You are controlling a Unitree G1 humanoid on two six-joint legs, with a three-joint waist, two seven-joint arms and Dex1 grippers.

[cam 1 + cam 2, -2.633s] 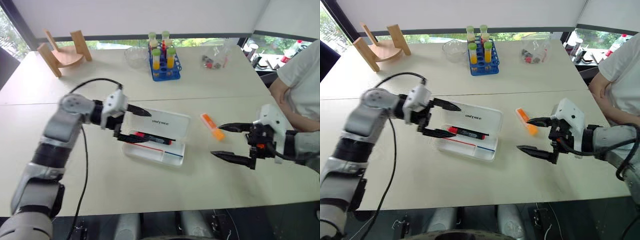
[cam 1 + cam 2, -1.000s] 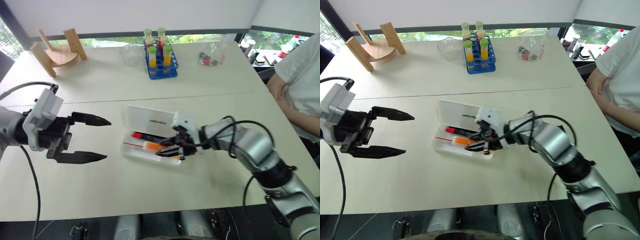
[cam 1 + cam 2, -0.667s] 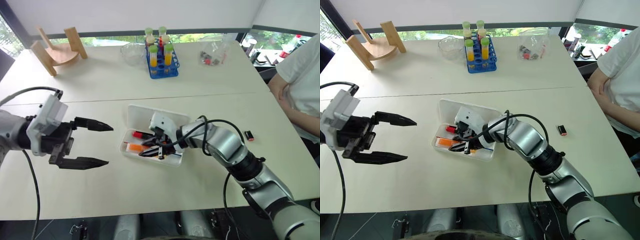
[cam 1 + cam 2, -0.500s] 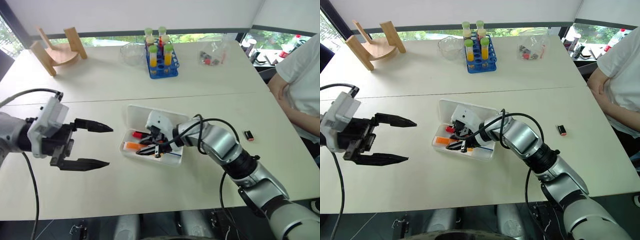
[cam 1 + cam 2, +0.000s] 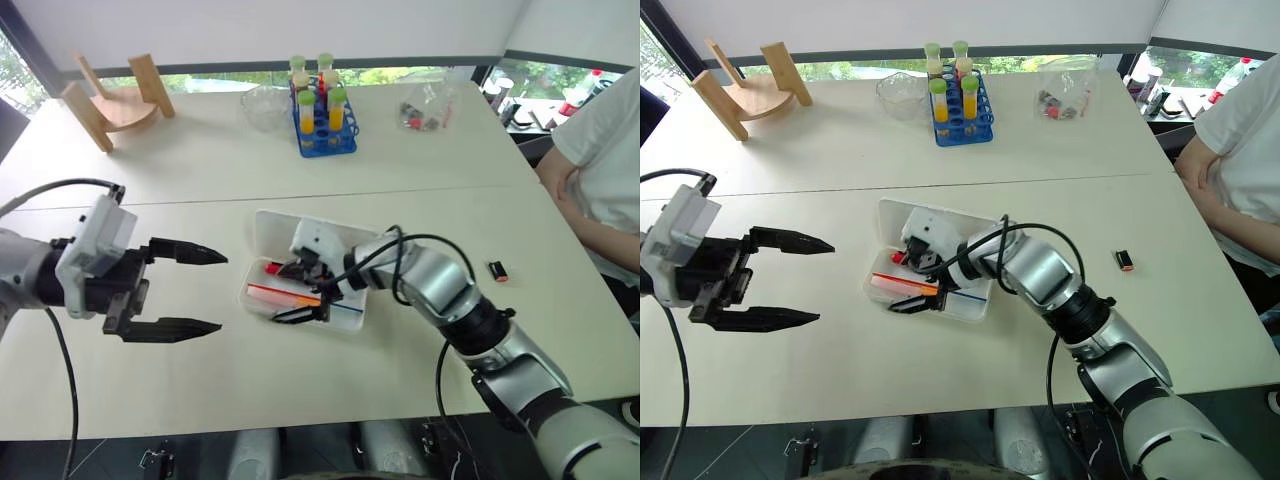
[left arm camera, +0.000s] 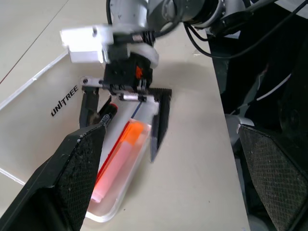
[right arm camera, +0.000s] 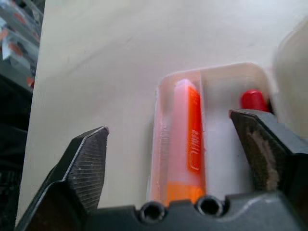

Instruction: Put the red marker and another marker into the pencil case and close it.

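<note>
my right claw point(image 5: 908, 284): fingers spread, grasping nothing | chunky orange marker point(image 7: 188, 148) lies in flat white translucent plastic pencil case point(image 5: 965, 306) | lid: light, springy, probably slick; push its free edge

We read "UNITREE" in dark letters on the pencil case point(image 6: 29, 110) lid; the orange marker's point(image 7: 192, 149) embossed print stays illegible.

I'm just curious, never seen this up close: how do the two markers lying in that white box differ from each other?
The orange marker is chunky, bright orange with a pale whitish end; the red marker looks slimmer, dark with a red end. The orange marker lies in full view between the open fingers of the right gripper, while the red marker is mostly hidden behind that gripper. Both lie inside the open pencil case.
</note>
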